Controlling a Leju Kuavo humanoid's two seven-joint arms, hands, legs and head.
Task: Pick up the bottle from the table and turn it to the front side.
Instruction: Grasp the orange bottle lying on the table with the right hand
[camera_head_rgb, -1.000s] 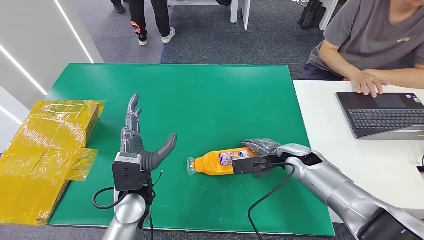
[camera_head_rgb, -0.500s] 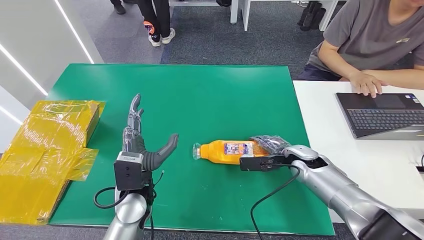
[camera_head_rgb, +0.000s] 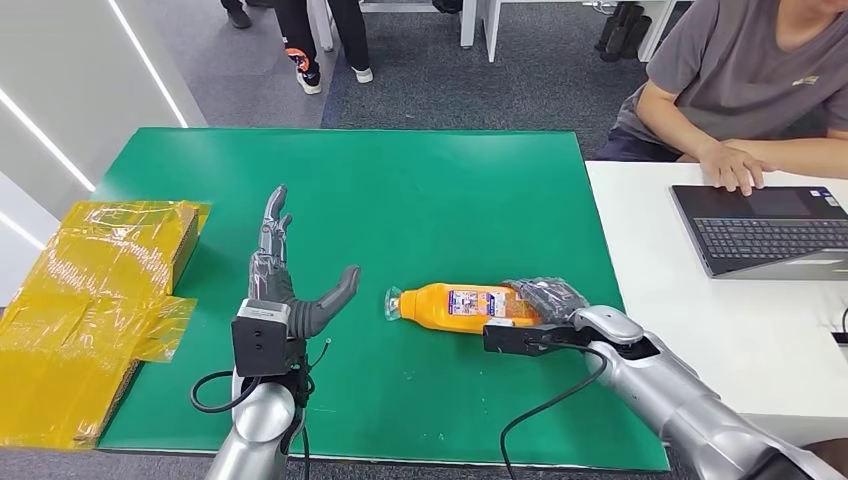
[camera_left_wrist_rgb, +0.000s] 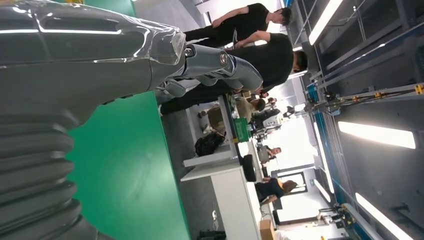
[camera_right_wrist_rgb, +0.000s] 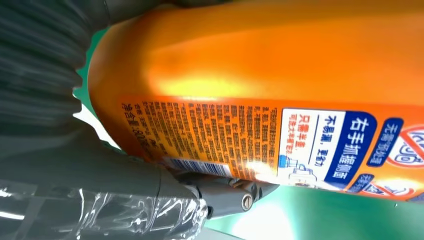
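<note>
Head view: orange bottle (camera_head_rgb: 460, 303) lying on its side on the green table (camera_head_rgb: 450, 190), base wrapped by the right hand (camera_head_rgb: 545, 310), clear cap pointing away from that hand toward the left hand (camera_head_rgb: 285, 290). Fingers curled over the far side of the base, thumb along the near side. Left hand spread, holding nothing, palm turned toward the cap, apart from it. Best to lift clear of the mat before rolling the wrist, so the body does not drag. Beyond the right hand, a person's hand (camera_head_rgb: 735, 165) beside a laptop (camera_head_rgb: 770, 225); past the left hand, a yellow-wrapped box (camera_head_rgb: 95, 290).

Left wrist view: fingers (camera_left_wrist_rgb: 220, 67) extended over green, nothing between them.

Right wrist view: bottle (camera_right_wrist_rgb: 280, 70) pressed against the palm, fingers (camera_right_wrist_rgb: 150, 195) under the printed label (camera_right_wrist_rgb: 260, 142). Fine print and barcode facing the camera, probably the back. Firm grip needed on a smooth wall; roll slowly until the main label faces forward.
</note>
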